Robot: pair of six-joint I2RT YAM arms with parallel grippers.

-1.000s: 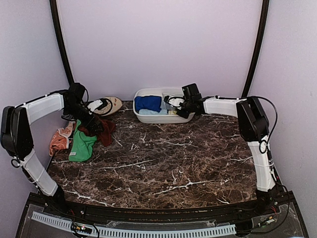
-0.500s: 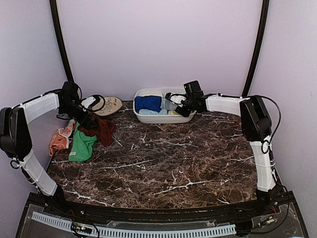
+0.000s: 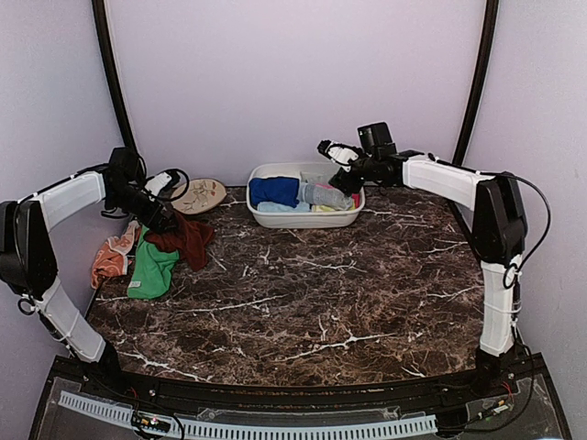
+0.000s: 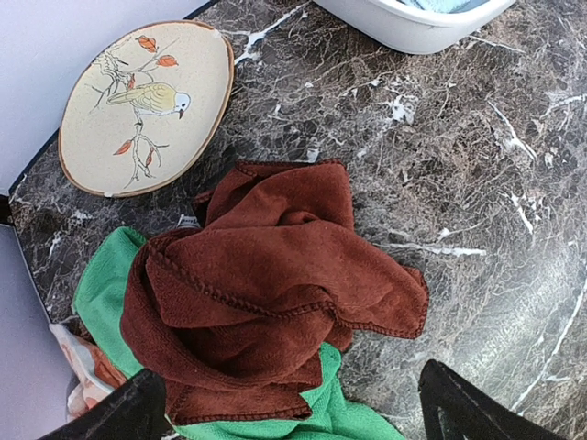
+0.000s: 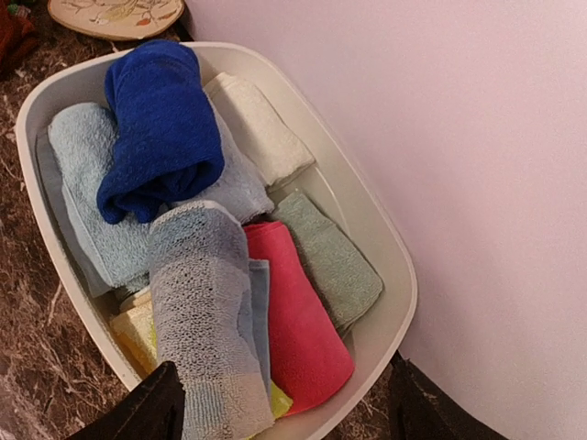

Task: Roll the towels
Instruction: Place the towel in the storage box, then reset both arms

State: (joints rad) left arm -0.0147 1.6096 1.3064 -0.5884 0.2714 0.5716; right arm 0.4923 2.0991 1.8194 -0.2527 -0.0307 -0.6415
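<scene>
A crumpled rust-brown towel lies at the table's left on a green towel, with a peach-pink towel beside them. My left gripper hangs open just above the brown towel, touching nothing. The white tub holds rolled towels: royal blue, grey-blue, red-pink, light blue and others. My right gripper is open and empty above the tub's right end.
A cream oval plate with a bird and leaf pattern lies at the back left, between the loose towels and the tub. The back wall rises right behind the tub. Dark marble table stretches in front.
My right gripper has opened and lifted up and back out of the tub, leaving the grey-blue roll lying there. My left gripper has drawn slightly left and back over the brown towel.
</scene>
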